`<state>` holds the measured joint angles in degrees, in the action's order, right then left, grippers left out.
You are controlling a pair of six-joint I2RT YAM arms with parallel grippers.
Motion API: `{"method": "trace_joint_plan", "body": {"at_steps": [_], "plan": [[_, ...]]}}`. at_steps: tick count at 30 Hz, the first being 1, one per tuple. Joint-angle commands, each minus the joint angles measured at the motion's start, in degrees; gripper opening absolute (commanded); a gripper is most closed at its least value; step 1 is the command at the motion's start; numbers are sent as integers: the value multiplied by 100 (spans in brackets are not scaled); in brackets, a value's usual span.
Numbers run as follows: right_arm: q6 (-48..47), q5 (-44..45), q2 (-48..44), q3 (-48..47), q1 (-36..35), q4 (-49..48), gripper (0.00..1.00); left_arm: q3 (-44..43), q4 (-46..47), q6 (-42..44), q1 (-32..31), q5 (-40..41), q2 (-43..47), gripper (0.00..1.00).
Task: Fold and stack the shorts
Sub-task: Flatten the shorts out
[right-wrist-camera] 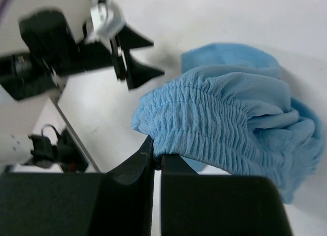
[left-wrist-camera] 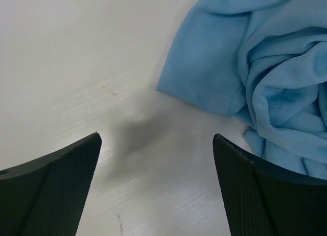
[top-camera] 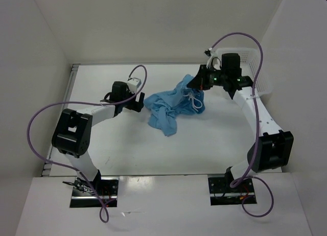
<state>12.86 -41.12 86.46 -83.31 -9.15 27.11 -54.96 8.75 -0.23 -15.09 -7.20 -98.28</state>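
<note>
Garment: the shorts [top-camera: 171, 109], light blue, are seen crumpled in a heap near the middle of the table [top-camera: 214, 144], between the two arms. One end is spread flat toward the near side. The other end is drawn up toward the right arm.
Elastic edge: the waistband [right-wrist-camera: 214, 113] is shown gathered and bunched in the right wrist view, draped over the tips of that arm's fingers.
Cord: the drawstring [top-camera: 193, 99], white, is seen looped on the right part of the heap.
Right arm: the right gripper [right-wrist-camera: 153, 153] is closed, its jaws pressed together, and a fold of the waistband is pinched at the tips. That side of the fabric is held up off the table.
Left arm: the left gripper [left-wrist-camera: 156, 139] is spread wide, and nothing is held between its jaws. It is kept low over bare table just left of the shorts. A hemmed corner of the fabric is seen ahead of it, and a fold runs close by its right finger. Whether that fold is touched cannot be told.
Far corner: a white mesh basket [top-camera: 250, 62] is placed at the far right of the table, behind the right arm.
</note>
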Motion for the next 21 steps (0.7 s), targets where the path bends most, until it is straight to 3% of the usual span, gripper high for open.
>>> {"method": "trace_joint_plan", "body": {"at_steps": [1, 12, 14, 19, 20, 21], "plan": [[-907, -142, -436, 515, -114, 13, 0, -488, 390, 23, -90, -387, -384, 96], [-1313, 61, -524, 930, -114, 75, 0, -2017, 136, 23, -301, -414, -1834, 100], [-1313, 61, -524, 878, -114, 128, 0, -2273, -74, 23, -354, -414, -2063, 95], [-1313, 122, -472, 816, -61, 128, 0, -2055, -987, 23, -705, -519, -2064, 72], [-1313, 174, -472, 764, -61, 128, 0, -1915, -1042, 23, -793, -597, -1985, 59], [-1234, 175, -472, 763, 9, 58, 0, -1670, -781, 23, -1020, -285, -1889, 53]]}}
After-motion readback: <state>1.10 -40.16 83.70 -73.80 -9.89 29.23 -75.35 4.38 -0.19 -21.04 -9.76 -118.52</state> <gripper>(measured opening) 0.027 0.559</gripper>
